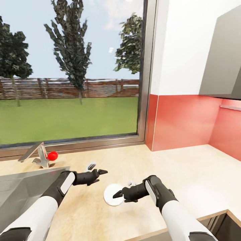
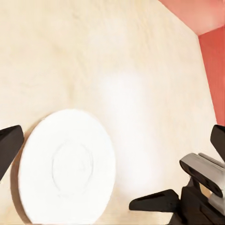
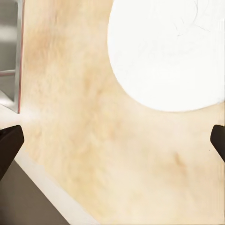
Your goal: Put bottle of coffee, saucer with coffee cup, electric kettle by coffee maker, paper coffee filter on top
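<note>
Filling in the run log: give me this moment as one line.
saucer: flat on countertop, bare | right gripper: open, over saucer rim | left gripper: open, empty | sink: robot's left

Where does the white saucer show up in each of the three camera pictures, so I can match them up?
Head view: the saucer lies low in the middle on the countertop, by the right gripper.
Left wrist view: saucer in the lower left part.
Right wrist view: saucer in the upper right corner, partly cut off.
Shared landmark: the pale wood countertop under the saucer in all three.
</note>
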Available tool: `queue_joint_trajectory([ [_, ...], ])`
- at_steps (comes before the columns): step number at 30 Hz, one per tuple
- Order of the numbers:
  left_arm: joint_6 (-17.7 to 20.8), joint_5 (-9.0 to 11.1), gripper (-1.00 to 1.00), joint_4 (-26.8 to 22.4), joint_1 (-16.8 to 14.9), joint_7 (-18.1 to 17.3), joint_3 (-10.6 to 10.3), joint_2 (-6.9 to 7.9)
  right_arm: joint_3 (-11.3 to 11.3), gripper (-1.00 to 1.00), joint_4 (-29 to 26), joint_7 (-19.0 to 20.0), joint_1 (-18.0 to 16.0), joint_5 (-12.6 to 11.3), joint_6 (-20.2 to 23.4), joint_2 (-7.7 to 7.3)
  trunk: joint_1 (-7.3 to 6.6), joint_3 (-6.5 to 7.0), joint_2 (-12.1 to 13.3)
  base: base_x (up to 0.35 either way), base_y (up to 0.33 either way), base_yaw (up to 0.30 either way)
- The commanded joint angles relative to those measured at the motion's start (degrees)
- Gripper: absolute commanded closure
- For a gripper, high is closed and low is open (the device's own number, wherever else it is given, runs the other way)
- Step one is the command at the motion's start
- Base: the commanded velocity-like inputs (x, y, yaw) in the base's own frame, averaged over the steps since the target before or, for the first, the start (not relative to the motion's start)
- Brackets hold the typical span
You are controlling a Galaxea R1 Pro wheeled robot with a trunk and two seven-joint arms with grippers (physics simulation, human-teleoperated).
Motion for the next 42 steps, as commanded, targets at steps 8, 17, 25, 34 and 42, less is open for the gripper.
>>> queue_joint_trajectory([
  [8, -0.8, 0.0, -1.00, 1.5, 0.9, -0.2, 0.1, -0.08, -0.4, -1.00, 0.3, 0.4, 0.0, 0.6, 0.3, 0.07, 0.04, -0.03, 0.0, 0.156, -0.091, 0.000],
  [17, -1.0, -0.1, -1.00, 2.2, 2.4, -0.2, 0.1, -0.08, -0.1, -1.00, 0.8, 0.3, 0.0, 0.7, 0.3, 0.07, 0.04, -0.03, 0.0, 0.058, -0.007, 0.000],
  [25, -1.0, -0.1, -1.00, 2.2, 3.2, -0.1, 0.2, -0.08, 0.0, -1.00, 0.8, 0.3, 0.0, 0.6, 0.3, 0.07, 0.04, -0.03, 0.0, 0.114, -0.024, 0.000],
  [34, -1.0, -0.1, -1.00, 3.9, 3.9, -0.1, 0.2, -0.83, 0.0, -1.00, 0.9, 0.3, 0.0, 0.6, 0.3, 0.07, 0.04, -0.03, 0.0, 0.003, -0.001, 0.000],
  [42, -0.9, -0.1, -1.00, 4.5, 5.1, -0.1, 0.2, -2.04, 0.0, -1.00, 2.4, 0.4, 0.0, 0.6, 0.3, 0.31, 0.04, -0.03, 0.0, 0.000, 0.000, 0.000],
])
